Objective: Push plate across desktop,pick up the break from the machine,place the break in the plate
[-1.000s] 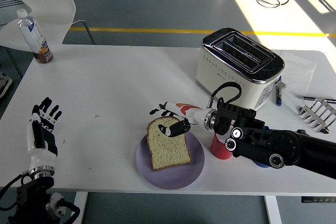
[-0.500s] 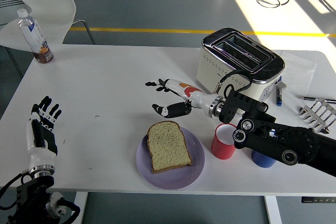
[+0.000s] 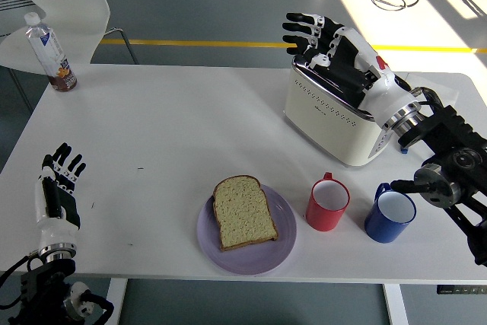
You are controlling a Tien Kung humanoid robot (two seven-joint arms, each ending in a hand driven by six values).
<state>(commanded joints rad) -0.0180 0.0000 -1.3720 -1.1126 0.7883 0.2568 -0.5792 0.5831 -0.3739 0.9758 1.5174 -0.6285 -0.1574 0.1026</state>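
Observation:
A slice of bread (image 3: 243,211) lies flat on the lilac plate (image 3: 283,244) near the table's front edge. The cream and chrome toaster (image 3: 335,108) stands at the back right with its slots empty. My right hand (image 3: 323,42) is open, fingers spread, raised above the toaster's left end and holding nothing. My left hand (image 3: 58,189) is open, fingers up, at the table's front left corner, far from the plate.
A red mug (image 3: 327,202) and a blue mug (image 3: 389,216) stand right of the plate. A water bottle (image 3: 50,52) stands at the back left. A pen (image 3: 405,136) and a metal rack (image 3: 461,165) lie right of the toaster. A white chair (image 3: 67,1) is behind the table.
My right hand let go of the bread on the plate, then lifted and swung back right to above the toaster. The bread stays on the plate. The left hand barely moved.

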